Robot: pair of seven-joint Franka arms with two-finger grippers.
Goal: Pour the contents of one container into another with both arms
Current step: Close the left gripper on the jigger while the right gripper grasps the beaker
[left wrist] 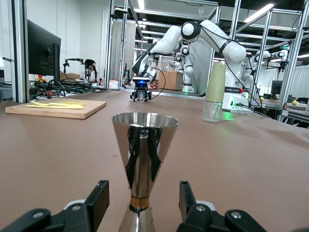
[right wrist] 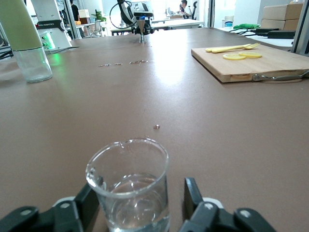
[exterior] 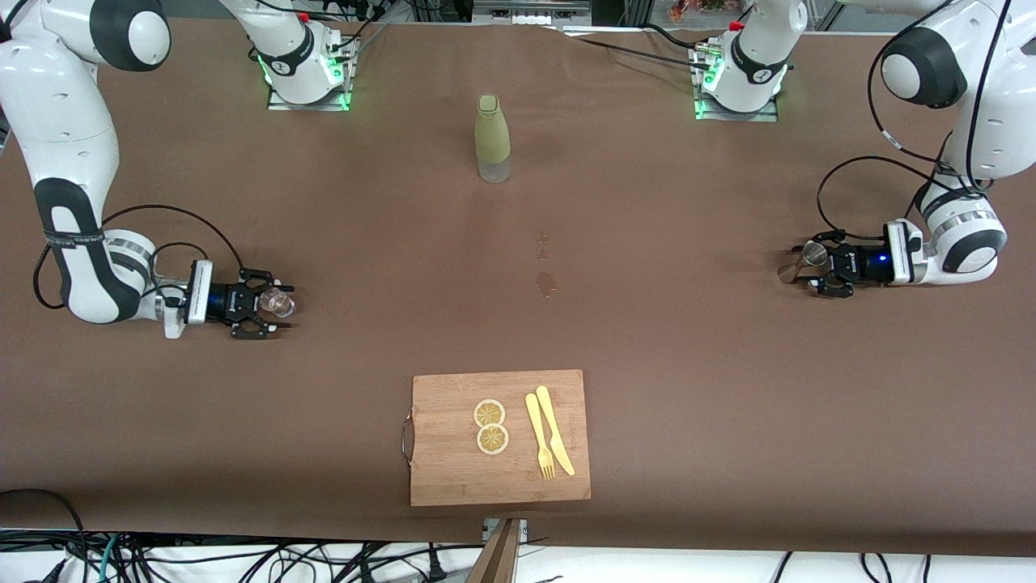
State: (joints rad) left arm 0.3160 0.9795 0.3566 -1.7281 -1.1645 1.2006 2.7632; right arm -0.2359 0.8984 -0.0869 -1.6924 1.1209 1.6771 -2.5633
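The brown counter (exterior: 688, 405) carries a wooden board (exterior: 453, 474) with lemon slices (exterior: 490, 426), a knife (exterior: 554, 440) and fork (exterior: 538, 437), and a green bottle (exterior: 492, 138) near the bases. At its own end, the right gripper (exterior: 271, 305) has fingers (right wrist: 193, 193) apart around a glass beaker (right wrist: 129, 183). At the left arm's end, the left gripper (exterior: 812, 267) has fingers (left wrist: 98, 195) apart around a steel measuring cup (left wrist: 143, 154).

The whole table (exterior: 728, 421) is seen from a high front camera facing the arm bases. Each wrist view is taken low, just above the tabletop, looking level along it toward the other arm's end. The green bottle (exterior: 492, 138) and the cutting board (exterior: 499, 437) are shared by all three views (left wrist: 214, 92) (right wrist: 21, 38).
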